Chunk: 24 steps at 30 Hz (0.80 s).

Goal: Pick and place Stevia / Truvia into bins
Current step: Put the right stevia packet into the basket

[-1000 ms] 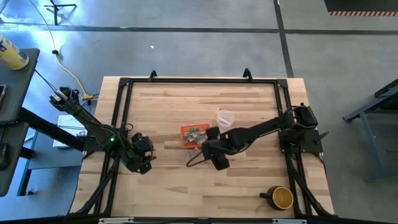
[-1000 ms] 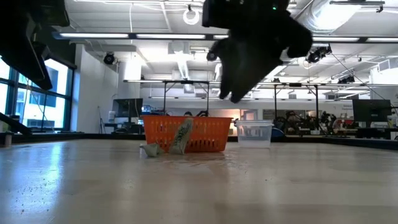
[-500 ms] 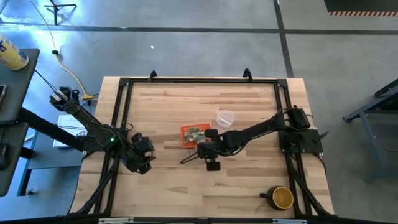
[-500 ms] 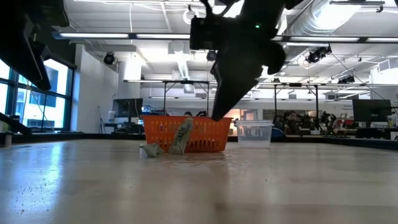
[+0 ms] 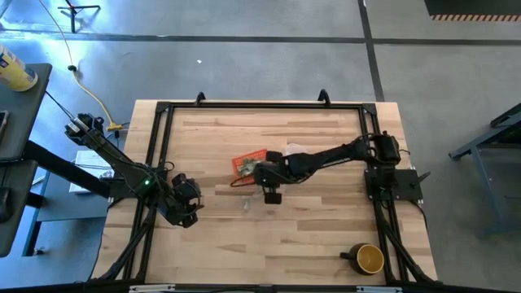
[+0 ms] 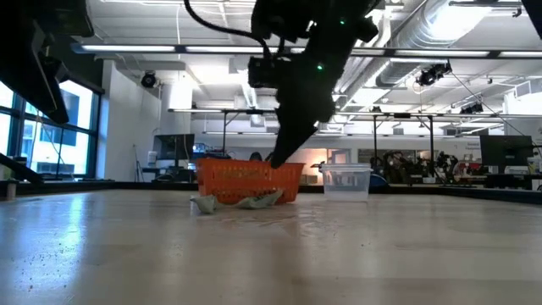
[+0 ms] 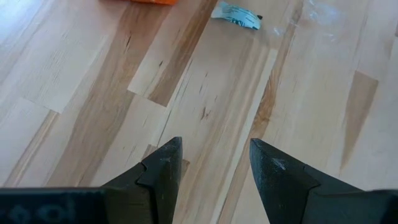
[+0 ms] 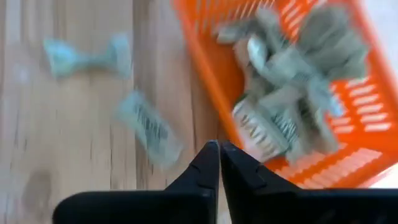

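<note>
The orange bin (image 5: 244,162) stands askew near the table's middle, holding several pale green Stevia sachets (image 8: 292,68). Two more sachets lie flat on the wood just before its near wall (image 8: 148,129) (image 8: 86,55); the low view shows them in front of the bin (image 6: 258,201) (image 6: 203,203). My right gripper (image 8: 219,149) is shut, with nothing visible between its fingers, and its tips are at the bin's near wall (image 6: 273,161). My left gripper (image 7: 211,168) hangs open over bare wood at the table's left (image 5: 186,210), far from the bin. My right gripper's shut fingertips (image 8: 211,152) meet the orange bin's near wall close to a corner (image 8: 214,115), slanting down from the table's right. The fingers hide the exact spot. The bin stays on the table, turned askew.
A clear plastic cup (image 5: 289,150) stands just right of the bin, partly under my right arm. A dark mug (image 5: 368,258) sits at the near right corner. A black frame (image 5: 163,110) runs around the table's edges.
My right gripper has shut and has gone down and toward the table's far left, against the bin. The bin has slid toward the far left and turned. The sachet that leaned upright on the bin's near wall has fallen flat.
</note>
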Each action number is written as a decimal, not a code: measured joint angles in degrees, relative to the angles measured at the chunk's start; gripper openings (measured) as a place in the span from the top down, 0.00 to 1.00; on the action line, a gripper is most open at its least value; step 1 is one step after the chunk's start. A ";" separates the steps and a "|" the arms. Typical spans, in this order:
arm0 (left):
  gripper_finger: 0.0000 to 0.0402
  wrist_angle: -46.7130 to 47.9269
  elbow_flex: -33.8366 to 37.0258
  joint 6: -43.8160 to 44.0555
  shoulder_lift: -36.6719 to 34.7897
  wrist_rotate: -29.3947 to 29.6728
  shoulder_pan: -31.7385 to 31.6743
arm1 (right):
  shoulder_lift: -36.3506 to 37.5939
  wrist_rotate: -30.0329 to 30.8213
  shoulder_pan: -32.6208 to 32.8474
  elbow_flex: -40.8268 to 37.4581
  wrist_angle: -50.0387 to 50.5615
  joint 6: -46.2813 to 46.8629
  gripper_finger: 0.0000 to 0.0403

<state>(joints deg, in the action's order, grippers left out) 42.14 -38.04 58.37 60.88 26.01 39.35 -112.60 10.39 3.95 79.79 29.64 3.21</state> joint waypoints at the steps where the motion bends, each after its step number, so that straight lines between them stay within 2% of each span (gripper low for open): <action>1: 0.45 -0.01 0.00 0.00 0.00 -0.02 0.00 | 0.05 -0.87 0.06 -0.02 1.30 -0.82 0.97; 6: 0.45 -0.03 0.00 0.00 0.00 -0.04 0.00 | 0.46 -4.54 3.89 -0.02 3.04 -9.54 0.85; 10: 0.45 -0.03 0.00 0.00 0.00 -0.04 0.00 | 0.46 -3.22 6.92 -0.02 1.90 -17.32 0.71; 16: 0.45 -0.12 0.00 0.39 0.00 -0.06 0.00 | 0.24 -3.83 6.87 0.00 -3.64 -17.37 0.54; 20: 0.45 -0.18 -0.02 0.39 0.00 -0.06 0.00 | -0.98 -6.31 5.85 0.02 -5.85 -19.87 0.48; 24: 0.45 -0.25 -0.07 0.42 0.00 -0.08 0.00 | -3.03 -7.66 4.87 0.02 -5.93 -20.40 0.47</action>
<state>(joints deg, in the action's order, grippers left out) 41.89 -38.11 58.78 60.88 25.93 39.35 -115.62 2.73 8.82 79.81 23.71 -17.19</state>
